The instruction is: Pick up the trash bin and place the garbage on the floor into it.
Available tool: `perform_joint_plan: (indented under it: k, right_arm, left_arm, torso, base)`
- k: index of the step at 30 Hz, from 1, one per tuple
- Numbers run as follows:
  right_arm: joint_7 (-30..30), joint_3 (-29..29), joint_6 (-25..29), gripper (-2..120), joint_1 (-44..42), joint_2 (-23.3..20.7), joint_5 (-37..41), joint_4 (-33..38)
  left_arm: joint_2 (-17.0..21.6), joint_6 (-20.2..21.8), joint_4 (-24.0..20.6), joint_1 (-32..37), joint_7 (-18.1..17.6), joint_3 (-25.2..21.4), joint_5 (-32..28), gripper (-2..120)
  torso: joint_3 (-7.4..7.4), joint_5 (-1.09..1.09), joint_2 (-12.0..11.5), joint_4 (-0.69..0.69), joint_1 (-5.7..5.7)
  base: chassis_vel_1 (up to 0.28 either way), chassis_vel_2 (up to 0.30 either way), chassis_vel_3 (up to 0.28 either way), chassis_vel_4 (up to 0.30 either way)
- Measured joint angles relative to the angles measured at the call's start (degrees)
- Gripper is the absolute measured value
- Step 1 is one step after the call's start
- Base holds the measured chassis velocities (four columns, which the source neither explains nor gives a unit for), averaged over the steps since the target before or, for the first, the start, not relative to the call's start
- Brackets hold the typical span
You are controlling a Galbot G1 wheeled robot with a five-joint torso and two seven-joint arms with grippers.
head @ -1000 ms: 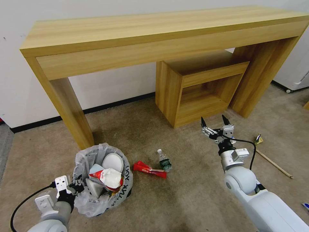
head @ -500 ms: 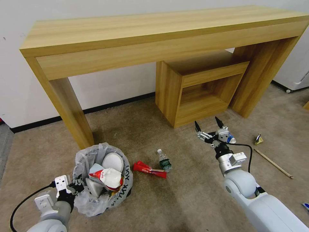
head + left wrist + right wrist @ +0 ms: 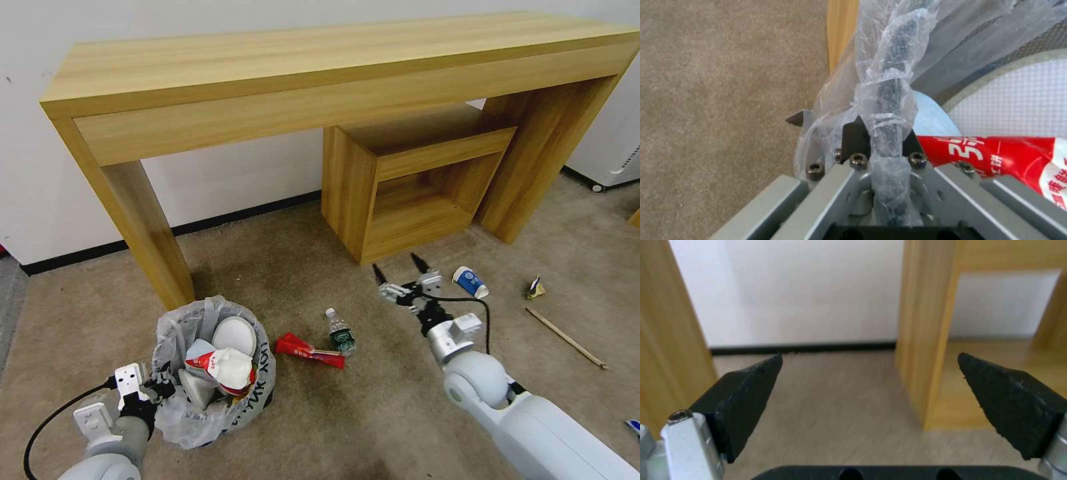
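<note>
Here the left hand [image 3: 157, 388] pinches the litter-filled trash bin [image 3: 257, 387]; the right hand [image 3: 401, 275] gapes wide.

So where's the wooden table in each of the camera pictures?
Head view: the table spans the back, above the trash bin and shelf unit.
Left wrist view: its leg is the wood strip behind the bag that the left gripper clamps.
Right wrist view: a leg stands beyond the open right gripper.
Shared landmark: the beige carpet.
</note>
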Motion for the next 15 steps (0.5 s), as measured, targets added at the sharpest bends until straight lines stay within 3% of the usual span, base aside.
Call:
perform_joint_plan:
  k: [3,6,15]
  right_arm:
    - [0.58,-5.00,-6.28,100,4.70,-0.95,5.59,-0.58]
    - [0.98,-7.61,-9.02,100,7.37,-1.52,8.04,-0.86]
    - [1.31,-8.77,-8.19,100,6.99,-1.15,6.06,-2.07]
  left_arm:
    - [-0.18,-0.04,0.23,-0.30,0.00,-0.15,-0.02,0]
    - [-0.45,-0.04,0.71,-0.80,0.00,-0.11,-0.03,0]
    - [-0.39,-0.04,2.59,-2.16,-0.02,0.34,0.05,0]
  torso:
    - [0.00,0.00,0.00,-0.01,0.00]
    - [0.00,-0.03,0.00,0.01,0.00]
    - [0.00,-0.01,0.00,-0.01,0.00]
  base:
    - [0.000,0.000,0.000,0.000]
    - [0.000,0.000,0.000,0.000]
    - [0.000,0.000,0.000,0.000]
